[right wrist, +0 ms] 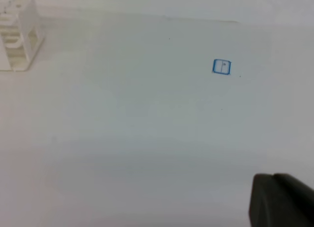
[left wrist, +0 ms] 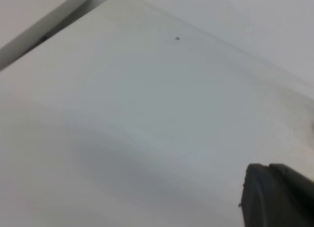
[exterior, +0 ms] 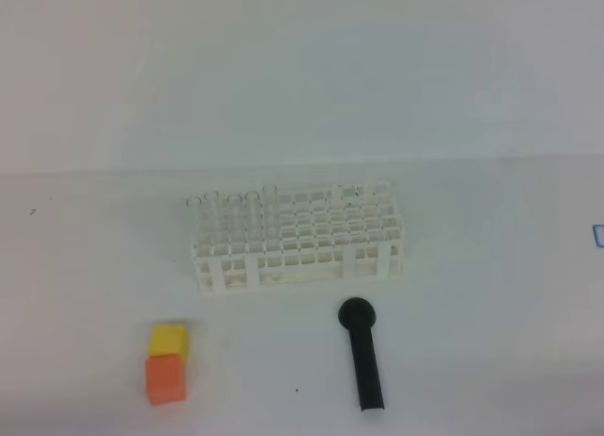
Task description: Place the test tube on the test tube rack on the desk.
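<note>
- White matt desk [exterior: 491,342] fills all three views; I see it bare under the left wrist camera.
- White plastic test tube rack [exterior: 297,243] stands mid-desk, long axis running left to right in the high view. Its end corner shows at the upper left of the right wrist view [right wrist: 17,45], so I judge the right arm the nearer of the two; the left wrist view shows no rack at all.
- Black round-headed stick [exterior: 362,356] lies just in front of the rack's right half, head toward the rack, shaft pointing back to the near edge.
- Yellow cube [exterior: 169,339] and orange cube [exterior: 165,378] sit touching, front left, well apart from the rack.
- Clear tube rims [exterior: 231,198] stand upright along the rack's far-left holes. I cannot find a loose test tube lying on the desk in any view; whether one of these racked tubes is the task's own, I cannot tell.
- Left gripper [left wrist: 279,195] shows only as a dark tip at the lower right of its view, closed down, carrying nothing visible.
- Right gripper [right wrist: 282,200] likewise, closed, nothing between the jaws, with the rack ahead and to its left.
- Small blue square mark [right wrist: 221,67] lies on the desk, right of the rack.
</note>
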You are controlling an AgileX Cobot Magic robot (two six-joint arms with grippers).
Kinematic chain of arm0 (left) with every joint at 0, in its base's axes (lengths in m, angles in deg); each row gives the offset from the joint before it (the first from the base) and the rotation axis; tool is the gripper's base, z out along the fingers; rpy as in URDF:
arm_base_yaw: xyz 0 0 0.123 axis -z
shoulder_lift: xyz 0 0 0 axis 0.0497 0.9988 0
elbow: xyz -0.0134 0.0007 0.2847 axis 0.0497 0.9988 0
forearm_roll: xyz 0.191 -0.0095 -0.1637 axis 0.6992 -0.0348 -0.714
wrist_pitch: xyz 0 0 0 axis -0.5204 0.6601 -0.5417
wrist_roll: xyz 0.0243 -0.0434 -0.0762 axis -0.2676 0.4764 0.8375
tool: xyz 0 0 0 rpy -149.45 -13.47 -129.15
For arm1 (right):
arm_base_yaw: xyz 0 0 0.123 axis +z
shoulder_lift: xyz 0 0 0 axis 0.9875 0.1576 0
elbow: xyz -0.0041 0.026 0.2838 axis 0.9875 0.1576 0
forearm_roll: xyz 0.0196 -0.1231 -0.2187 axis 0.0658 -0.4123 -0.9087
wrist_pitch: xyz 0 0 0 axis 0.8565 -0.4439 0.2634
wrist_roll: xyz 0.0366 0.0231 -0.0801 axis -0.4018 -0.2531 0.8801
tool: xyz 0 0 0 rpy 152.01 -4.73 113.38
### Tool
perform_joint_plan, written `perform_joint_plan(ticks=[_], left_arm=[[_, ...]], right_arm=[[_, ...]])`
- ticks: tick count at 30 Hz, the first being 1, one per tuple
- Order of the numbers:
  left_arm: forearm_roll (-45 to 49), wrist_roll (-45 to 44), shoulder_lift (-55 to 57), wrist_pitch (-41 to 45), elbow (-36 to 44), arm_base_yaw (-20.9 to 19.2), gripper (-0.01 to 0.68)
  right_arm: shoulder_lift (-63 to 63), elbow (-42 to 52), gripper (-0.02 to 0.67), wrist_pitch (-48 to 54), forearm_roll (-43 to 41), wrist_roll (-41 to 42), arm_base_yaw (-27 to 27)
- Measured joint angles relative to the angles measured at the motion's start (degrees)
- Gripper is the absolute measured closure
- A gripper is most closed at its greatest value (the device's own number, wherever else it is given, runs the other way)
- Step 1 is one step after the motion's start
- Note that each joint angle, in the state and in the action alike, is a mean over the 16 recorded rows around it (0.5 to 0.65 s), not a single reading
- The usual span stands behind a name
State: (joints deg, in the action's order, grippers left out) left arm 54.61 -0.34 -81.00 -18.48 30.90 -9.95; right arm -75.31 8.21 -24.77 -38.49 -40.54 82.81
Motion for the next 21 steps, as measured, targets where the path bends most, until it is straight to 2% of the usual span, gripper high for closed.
perform_joint_plan(ticks=[7, 14, 21], left_arm=[[-2.8, -6.1, 0.0, -0.7, 0.0, -1.2, 0.673], [-5.8, -12.3, -0.1, -1.2, 0.1, 1.9, 0.673], [-6.7, -13.2, -0.1, -1.1, 0.1, 4.2, 0.673]], right_arm=[[0.0, 0.0, 0.650, 0.0, 0.0, 0.0, 0.0], [-0.4, 0.0, 0.650, 0.0, 0.0, 0.0, 0.0], [-1.4, 0.0, 0.650, 0.0, 0.0, 0.0, 0.0]])
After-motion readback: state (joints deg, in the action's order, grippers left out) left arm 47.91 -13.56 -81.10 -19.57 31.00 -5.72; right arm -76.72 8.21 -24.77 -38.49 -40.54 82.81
